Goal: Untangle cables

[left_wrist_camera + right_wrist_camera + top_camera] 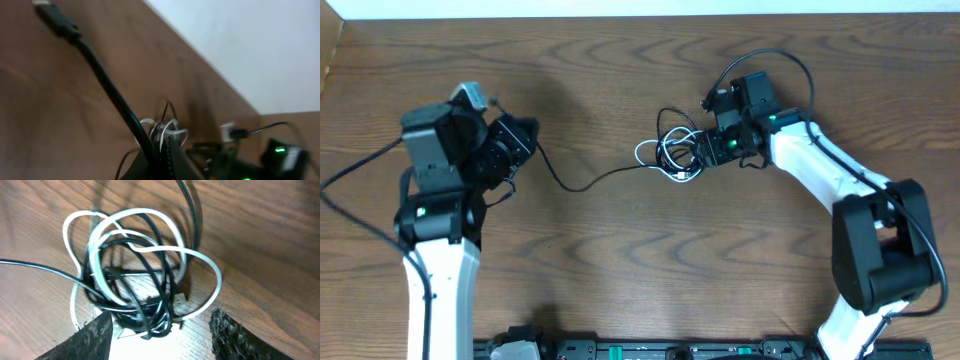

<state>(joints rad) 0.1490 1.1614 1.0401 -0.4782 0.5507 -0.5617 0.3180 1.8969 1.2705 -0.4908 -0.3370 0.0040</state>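
The cables (675,155) lie as a small knot of one white and a few black cords at mid-table. One black cable (590,180) leads out of the knot leftward to my left gripper (525,140). In the left wrist view that black cable (100,75) rises from my shut left gripper (160,162) to its plug (55,19). My right gripper (705,150) sits at the knot's right side. In the right wrist view the cables (135,270) loop in front of my open right gripper (160,340), their lowest loops between the fingers (95,337), unclamped.
The right arm's own thick black cord (785,58) arcs behind its wrist. A black rail (620,350) runs along the table's front edge. The table's back edge (640,8) meets a pale wall. The right arm (280,152) shows blurred beyond the knot.
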